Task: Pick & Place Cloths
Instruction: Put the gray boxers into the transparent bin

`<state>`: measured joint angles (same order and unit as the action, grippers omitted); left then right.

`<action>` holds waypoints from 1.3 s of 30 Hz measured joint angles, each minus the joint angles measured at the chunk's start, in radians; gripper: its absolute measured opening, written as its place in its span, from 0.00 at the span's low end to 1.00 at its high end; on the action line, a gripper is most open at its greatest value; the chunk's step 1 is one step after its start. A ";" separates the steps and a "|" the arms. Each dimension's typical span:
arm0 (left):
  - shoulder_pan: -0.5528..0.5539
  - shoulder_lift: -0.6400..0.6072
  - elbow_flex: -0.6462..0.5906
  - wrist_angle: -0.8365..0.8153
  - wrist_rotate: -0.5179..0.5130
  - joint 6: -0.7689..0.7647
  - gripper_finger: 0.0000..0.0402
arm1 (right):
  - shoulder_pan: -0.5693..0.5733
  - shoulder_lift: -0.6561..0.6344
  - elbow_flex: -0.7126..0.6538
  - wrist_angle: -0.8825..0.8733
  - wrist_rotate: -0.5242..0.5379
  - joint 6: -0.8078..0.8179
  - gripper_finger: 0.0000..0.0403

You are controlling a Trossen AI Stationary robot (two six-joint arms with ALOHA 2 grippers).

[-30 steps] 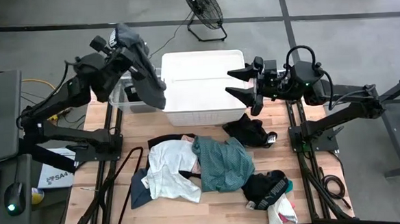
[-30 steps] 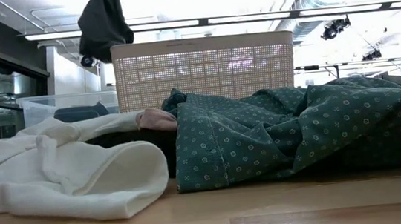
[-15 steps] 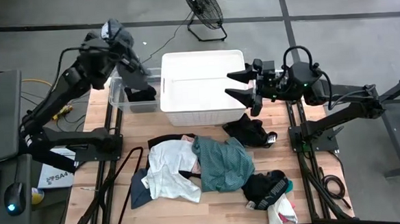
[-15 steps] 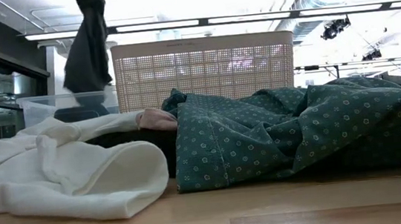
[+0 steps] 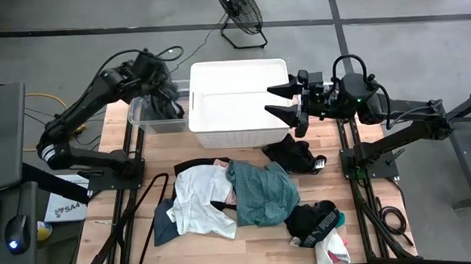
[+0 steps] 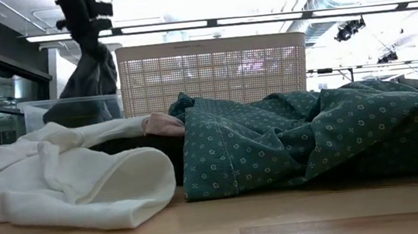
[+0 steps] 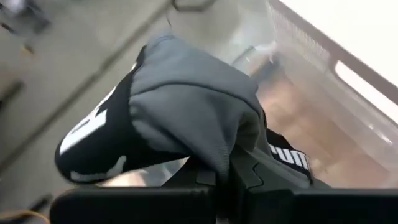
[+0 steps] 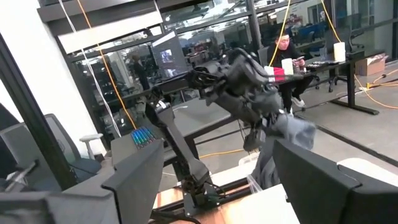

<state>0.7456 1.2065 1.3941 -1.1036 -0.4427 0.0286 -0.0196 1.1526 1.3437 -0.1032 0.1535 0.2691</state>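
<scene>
My left gripper [image 5: 162,87] is shut on a dark grey cloth [image 7: 186,106] with a black band and white letters. It holds the cloth over the clear bin [image 5: 138,114] at the table's far left. The cloth [image 6: 84,79] hangs down, and its lower end reaches into the bin. My right gripper [image 5: 269,98] is open and empty over the right end of the white lattice basket [image 5: 236,65]. White [image 5: 199,198], teal [image 5: 263,191], black [image 5: 297,155] and dark blue [image 5: 163,221] cloths lie heaped on the table. My left gripper pinches a bunched fold of the grey cloth [image 7: 231,146] between its two fingers, coming from above. The cloth hangs slack below the fingers, with its lower end [image 6: 68,112] inside the clear bin. One layer or several, I cannot tell.
Another black cloth [image 5: 313,221] and a pink-white one [image 5: 334,248] lie at the near right of the table. A fan [image 5: 239,10] stands on the floor beyond the basket. A person [image 8: 289,46] sits at a desk far behind.
My left gripper has gone down toward the clear bin with the grey cloth. The cloth hung high and clear of the bin before. Now it is lower, and its lower end has dropped into the bin.
</scene>
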 joint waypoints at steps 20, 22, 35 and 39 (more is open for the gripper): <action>0.214 0.183 -0.001 -0.122 0.402 -0.088 0.00 | 0.000 0.000 0.000 -0.025 0.000 0.053 0.73; 0.220 0.193 -0.018 -0.121 0.428 -0.077 0.00 | 0.000 0.000 0.000 -0.025 0.000 0.075 0.73; 0.217 0.198 -0.218 -0.063 0.436 -0.006 0.00 | 0.000 0.000 0.000 -0.032 0.001 0.101 0.73; 0.217 0.198 -0.278 -0.024 0.436 0.001 0.00 | 0.000 0.000 0.000 -0.049 0.004 0.105 0.73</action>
<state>0.9623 1.4044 1.1163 -1.1272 -0.0071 0.0296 -0.0196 1.1530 1.3437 -0.1525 0.1577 0.3740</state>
